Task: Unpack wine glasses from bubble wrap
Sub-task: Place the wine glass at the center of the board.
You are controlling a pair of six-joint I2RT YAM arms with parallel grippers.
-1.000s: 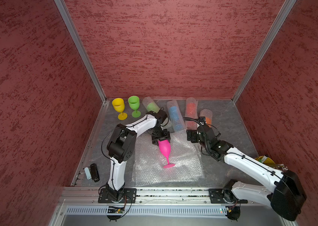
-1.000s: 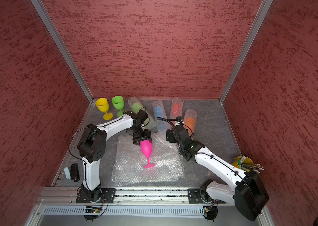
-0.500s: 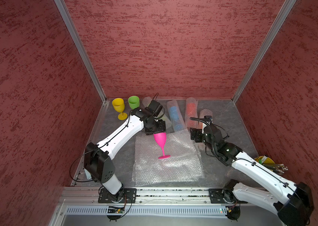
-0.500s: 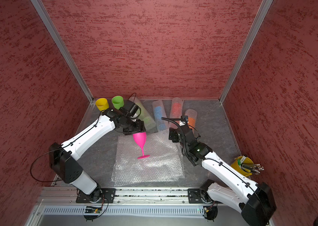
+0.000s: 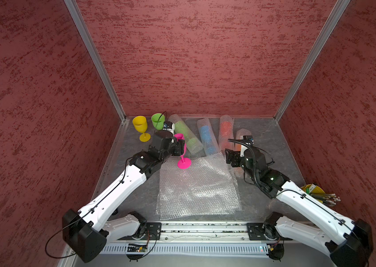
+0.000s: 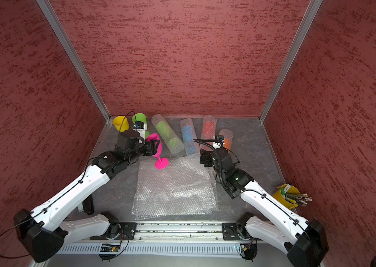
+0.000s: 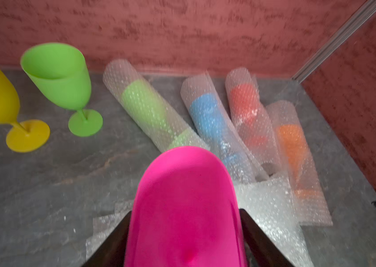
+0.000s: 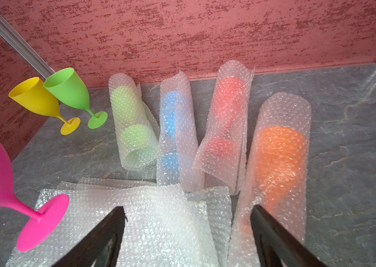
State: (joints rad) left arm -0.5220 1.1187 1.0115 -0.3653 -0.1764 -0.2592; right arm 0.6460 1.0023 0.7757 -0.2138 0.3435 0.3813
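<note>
My left gripper (image 5: pixel 179 148) is shut on the bowl of a pink wine glass (image 5: pixel 183 152) (image 7: pixel 187 208), which hangs tilted with its foot (image 8: pixel 43 222) over the far left corner of a flat bubble wrap sheet (image 5: pixel 196 189). Its dark fingers (image 7: pixel 113 240) press both sides of the bowl. A yellow glass (image 5: pixel 141 126) and a green glass (image 5: pixel 158 120) stand upright at the back left. Four rolled bubble wrap tubes lie along the back, holding green (image 5: pixel 186 136), blue (image 5: pixel 207 138), red (image 5: pixel 226 129) and orange (image 8: pixel 279 157) glasses. My right gripper (image 5: pixel 231 157) (image 8: pixel 187 208) is open and empty over the sheet's far right corner.
A yellow bucket with pencils (image 6: pixel 286 194) stands at the right wall. A small black and white object (image 6: pixel 87 205) lies near the left arm's base. Red walls close in three sides, and a metal rail (image 5: pixel 203 227) runs along the front.
The left arm has lifted the pink glass off the sheet's middle and carried it to the back left, toward the standing glasses. The right gripper has drawn back a little and stays open.
</note>
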